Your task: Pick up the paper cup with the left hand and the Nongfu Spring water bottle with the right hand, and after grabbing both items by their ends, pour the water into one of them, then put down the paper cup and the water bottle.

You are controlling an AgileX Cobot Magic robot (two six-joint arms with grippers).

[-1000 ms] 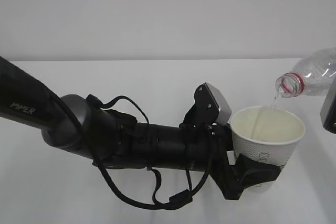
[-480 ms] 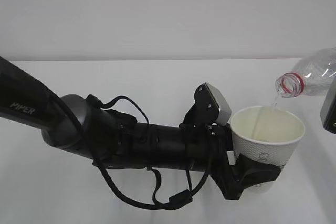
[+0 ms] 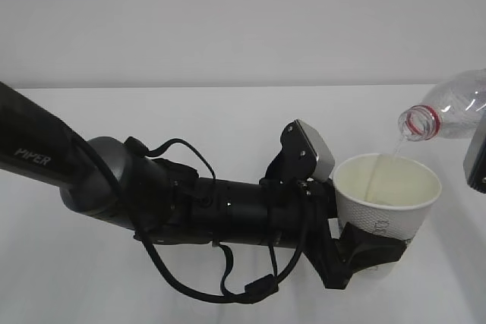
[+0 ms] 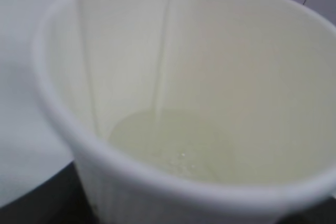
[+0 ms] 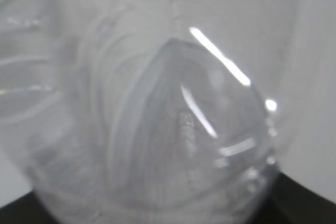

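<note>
My left gripper (image 3: 370, 252) is shut on the lower part of the white paper cup (image 3: 380, 221) and holds it upright above the table. The left wrist view looks into the cup (image 4: 247, 61), where a pale pool of water (image 4: 178, 148) covers the bottom. The clear Nongfu Spring water bottle (image 3: 449, 110) hangs tilted at the upper right, its red-ringed mouth just over the cup's far rim. A thin stream of water (image 3: 395, 146) runs from it into the cup. The bottle's ribbed wall (image 5: 173, 129) fills the right wrist view. Only a black corner of my right gripper (image 3: 477, 162) shows, shut on the bottle.
My thick black left arm (image 3: 152, 195) marked "PIPER", with looping cables and a grey-topped module (image 3: 313, 149), lies across the white table (image 3: 228, 111) from the left edge to the cup. A plain pale wall stands behind the table.
Neither arm has visibly moved. The thin stream keeps running from the bottle into the cup.
</note>
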